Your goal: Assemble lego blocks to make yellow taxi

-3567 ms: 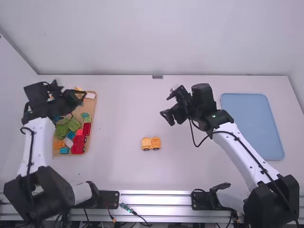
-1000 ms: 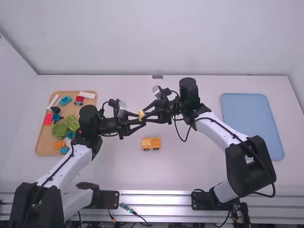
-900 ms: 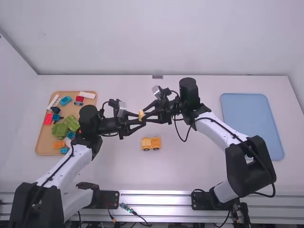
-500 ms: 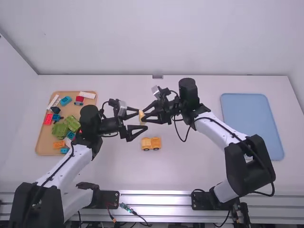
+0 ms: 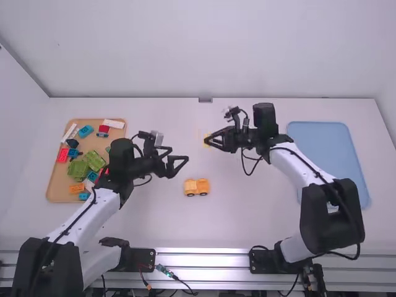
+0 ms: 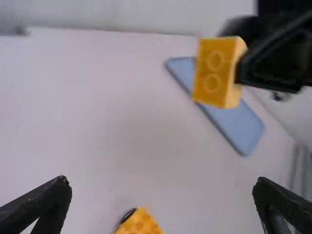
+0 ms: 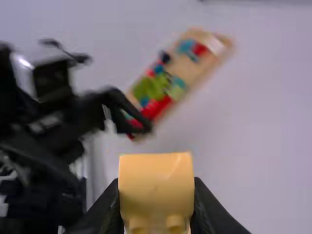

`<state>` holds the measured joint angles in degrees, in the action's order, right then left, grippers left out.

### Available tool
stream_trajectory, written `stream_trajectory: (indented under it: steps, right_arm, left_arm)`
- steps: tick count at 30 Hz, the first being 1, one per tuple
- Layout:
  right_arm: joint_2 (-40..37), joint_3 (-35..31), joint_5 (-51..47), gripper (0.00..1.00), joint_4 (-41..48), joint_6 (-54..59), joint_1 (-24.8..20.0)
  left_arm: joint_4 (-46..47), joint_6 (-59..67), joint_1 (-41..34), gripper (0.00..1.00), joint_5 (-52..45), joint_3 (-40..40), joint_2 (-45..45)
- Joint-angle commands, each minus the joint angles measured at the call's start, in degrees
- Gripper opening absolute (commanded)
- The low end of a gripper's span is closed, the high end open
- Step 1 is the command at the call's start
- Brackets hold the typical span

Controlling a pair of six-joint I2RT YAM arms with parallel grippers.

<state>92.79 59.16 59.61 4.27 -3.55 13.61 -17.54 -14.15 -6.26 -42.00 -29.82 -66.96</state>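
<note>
In the high view my left gripper hangs open left of the table's middle; in the left wrist view its fingers stand wide apart, making the gripper open. My right gripper is shut on a yellow block, up and to the right of the left one. In the right wrist view the block fills the right gripper; its studs show in the left wrist view on the block. A yellow wheeled car base stands on the table, just below the left gripper in the high view.
A wooden tray of red, blue, green, orange and white blocks lies at the far left. On the right lies a blue tray, partly beside the right arm. Metal rail runs along the near edge.
The left gripper has opened and let go of the yellow block, lowering slightly. The right gripper has drawn back to the right, taking the block with it.
</note>
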Motion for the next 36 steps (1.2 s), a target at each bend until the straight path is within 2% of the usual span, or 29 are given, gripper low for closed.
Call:
stream_trajectory:
  steps: [1, 3, 5, 8, 12, 17, 22, 26, 29, 36]
  right_arm:
    - [-4.00, 4.09, -18.29, 0.04, 8.74, 5.07, -0.50]
    - [-4.33, 8.31, -30.10, 0.01, 22.86, 7.48, -0.24]
    - [-4.18, 10.62, -37.99, 0.00, 31.47, 8.00, 0.81]
    - [-4.07, 11.43, -47.21, 0.00, 38.66, 5.66, 3.13]
    - [-4.07, 10.29, -53.35, 0.00, 44.09, 5.03, 6.75]
    - [-4.07, 7.74, -58.58, 0.00, 44.65, -6.34, 11.34]
    - [-4.07, 4.44, -58.60, 0.00, 43.95, -10.80, 14.12]
    - [-4.05, 1.40, -61.16, 0.00, 43.95, -18.43, 14.60]
    - [-4.05, -0.57, -60.94, 0.00, 42.91, -19.71, 14.51]
    - [-4.05, -6.78, -56.26, 0.00, 34.16, -20.55, 13.62]
  left_arm:
    - [0.11, -3.21, -0.09, 0.99, 11.26, 0.31, 0.61]
    - [0.04, 0.44, -0.04, 0.99, 11.61, -0.83, 0.63]
    - [2.05, 2.59, -0.09, 0.99, 11.67, -3.17, 0.63]
    - [8.00, 4.97, -0.13, 0.99, 12.35, -8.02, 0.63]
    - [18.05, 7.96, -0.13, 0.99, 18.53, -15.06, 0.44]
    - [27.28, 9.67, -0.13, 0.99, 26.34, -21.66, 0.44]
    - [30.69, 12.36, -0.13, 0.99, 26.49, -23.65, 0.44]
    - [30.69, 12.27, -0.13, 0.99, 26.45, -23.61, 0.44]
    - [30.67, 11.83, -0.13, 0.99, 26.43, -23.56, 0.44]
    - [30.67, 10.37, -0.13, 0.99, 26.45, -23.52, 0.44]
